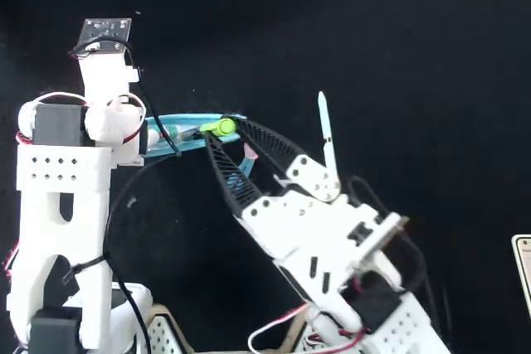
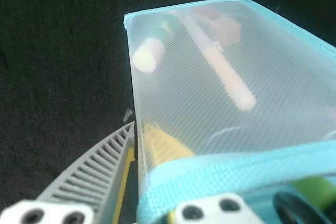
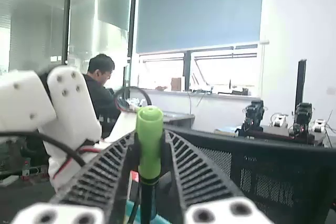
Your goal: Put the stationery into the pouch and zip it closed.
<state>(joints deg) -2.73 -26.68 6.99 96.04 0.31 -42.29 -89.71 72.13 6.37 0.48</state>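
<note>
Pouch (image 2: 220, 103) edge-up, left tool (image 2: 139, 135) clenched on its end. Right tool (image 1: 222, 134) angled in at pouch's top edge, grasping green-capped pen (image 3: 149, 129). Black worktop (image 1: 415, 55) open beyond pouch.

One pouch (image 2: 226, 103) was pictured. With it were one green-capped pen (image 1: 220, 128), one pale blue pen (image 1: 326, 134) and one card (image 1: 523, 263).

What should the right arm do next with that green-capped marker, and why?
Likely lower the green-capped marker straight down into the pouch, then open the jaws. The right gripper holds it at the pouch's zipper edge, with a white pen already inside.
</note>
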